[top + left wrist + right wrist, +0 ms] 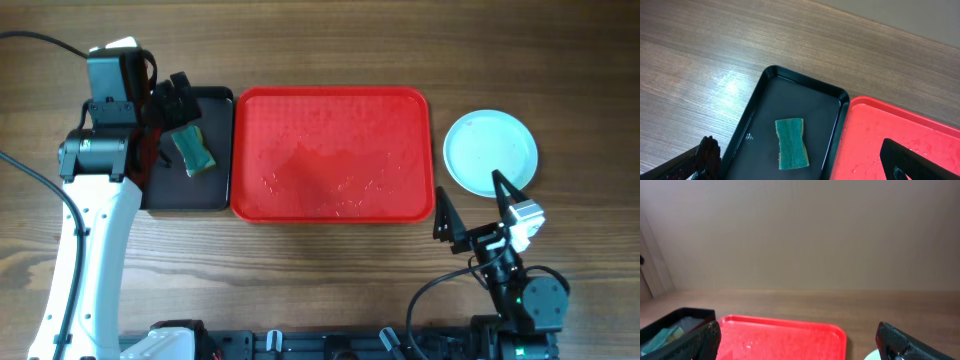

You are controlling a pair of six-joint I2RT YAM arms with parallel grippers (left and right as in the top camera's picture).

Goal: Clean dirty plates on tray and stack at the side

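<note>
The task looked all but finished. The red tray point(333, 105) held no plates, only scattered droplets point(350, 185) on its floor, which suggested the washing was over. At 3 o'clock from it, just off its rim on the worktop point(330, 270), a pale blue plate point(490, 150) lay with no red smears showing on its face. Whether others were stacked beneath it could not be told from above. The green sponge point(192, 150) lay in the black tray point(215, 195) at 9 o'clock from the red one, with the left gripper point(170, 115) above it, jaws spread and holding nothing. The right gripper point(477, 203) sat at 6 o'clock from the plate, jaws wide apart and empty too. If the stack was complete, I judged little remained except drawing both arms back.
</note>
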